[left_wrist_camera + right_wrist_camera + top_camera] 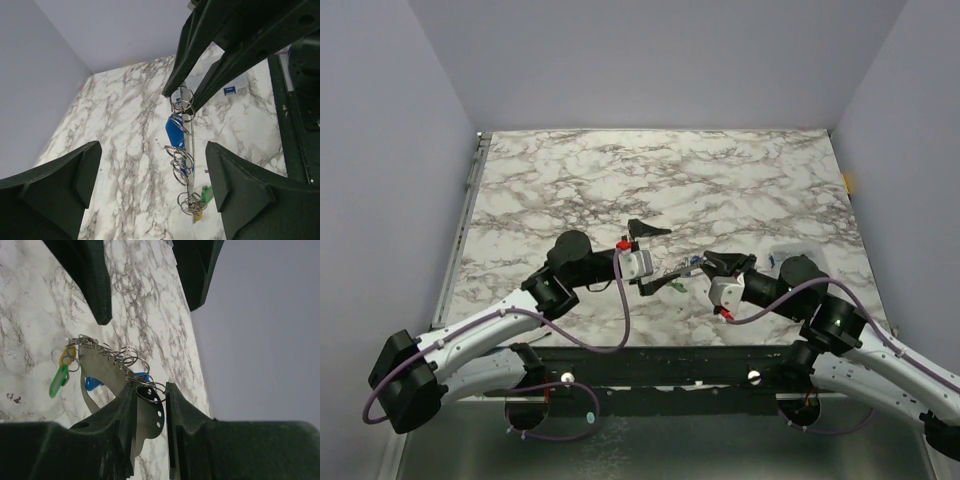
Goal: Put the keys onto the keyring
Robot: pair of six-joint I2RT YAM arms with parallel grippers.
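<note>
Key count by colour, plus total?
green key: 1
blue key: 1
yellow key: 1
Total: 3

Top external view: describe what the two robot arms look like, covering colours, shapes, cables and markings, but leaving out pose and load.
The left arm and right arm have white links with rounded black joints. A purple cable loops along each. The left gripper and right gripper have pale housings, a small red part and two dark wedge-shaped fingers.
</note>
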